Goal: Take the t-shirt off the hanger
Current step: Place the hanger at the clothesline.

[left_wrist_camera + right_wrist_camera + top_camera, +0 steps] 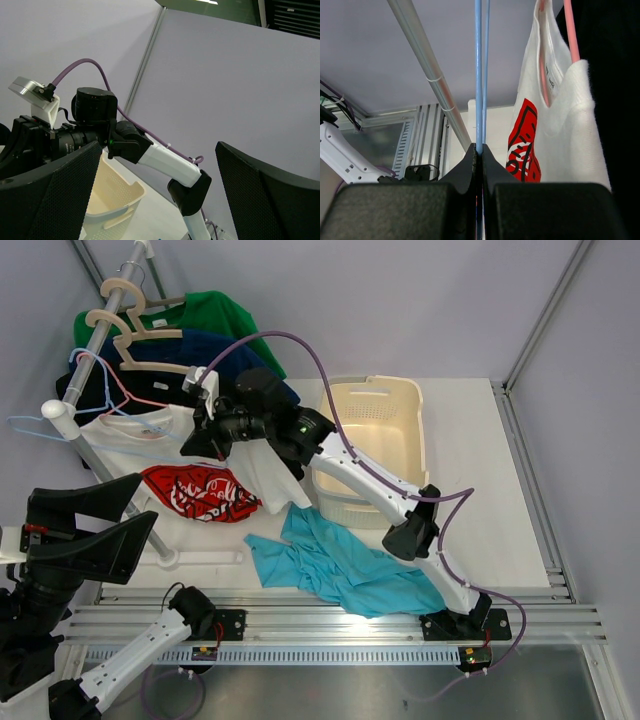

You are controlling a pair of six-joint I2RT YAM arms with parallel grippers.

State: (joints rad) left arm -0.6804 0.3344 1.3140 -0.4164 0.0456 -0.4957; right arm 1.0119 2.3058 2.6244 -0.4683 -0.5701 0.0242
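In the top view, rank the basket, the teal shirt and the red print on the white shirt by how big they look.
Largest: teal shirt and basket, about alike, too close to rank.
Smallest: red print, clearly.

The right arm [365, 480] and left arm [130, 660] wore white shells with black joints, a purple cable [330, 390] looped along the right one, a green light [303, 427] glowed at its wrist, and the left gripper's [150, 497] broad black fingers [60, 195] were finely dimpled.
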